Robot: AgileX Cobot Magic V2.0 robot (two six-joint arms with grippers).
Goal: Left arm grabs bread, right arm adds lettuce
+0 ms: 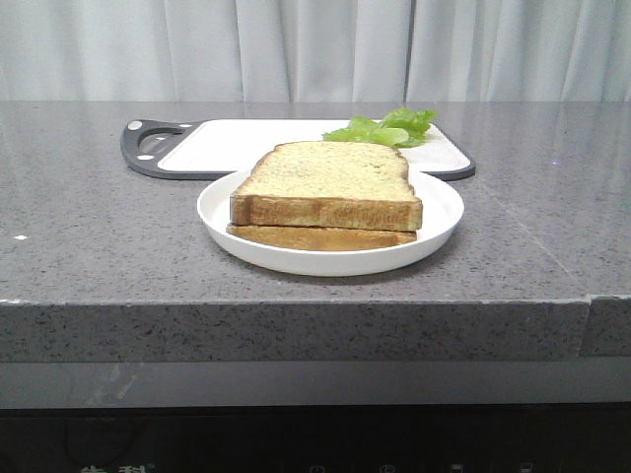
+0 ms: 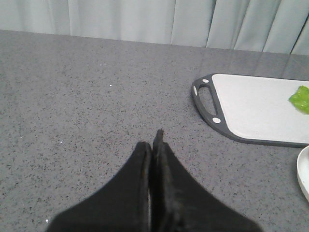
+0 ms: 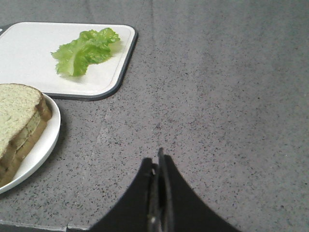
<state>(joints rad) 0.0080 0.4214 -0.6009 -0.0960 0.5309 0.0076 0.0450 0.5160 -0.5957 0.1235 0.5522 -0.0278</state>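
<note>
Stretching across the whole scene is a grey speckled counter (image 1: pixel 99 246), with pale curtains (image 1: pixel 296 49) hanging behind it. On the counter, at twelve o'clock from the plate, lies a white cutting board (image 1: pixel 246 143) with a dark rim and a handle at its left end. Just in front of the board sits a round white plate (image 1: pixel 439 212), its far edge overlapping the board's near edge in the front view. On the plate are two slices stacked flat: the bread (image 1: pixel 330 177), thick and pale-crumbed with a brown crust, rests on top of a thinner slice (image 1: pixel 315 237). The lettuce (image 1: pixel 385 128) lies on the board's right end, at about one o'clock from the bread and apart from it.

The left claw (image 2: pixel 157 140) hovers high over bare counter, well to the left of the board, its two fingers pressed together and holding nothing. The right claw (image 3: pixel 159 157) hangs over bare counter to the right of the plate, fingers likewise closed tight and empty.
</note>
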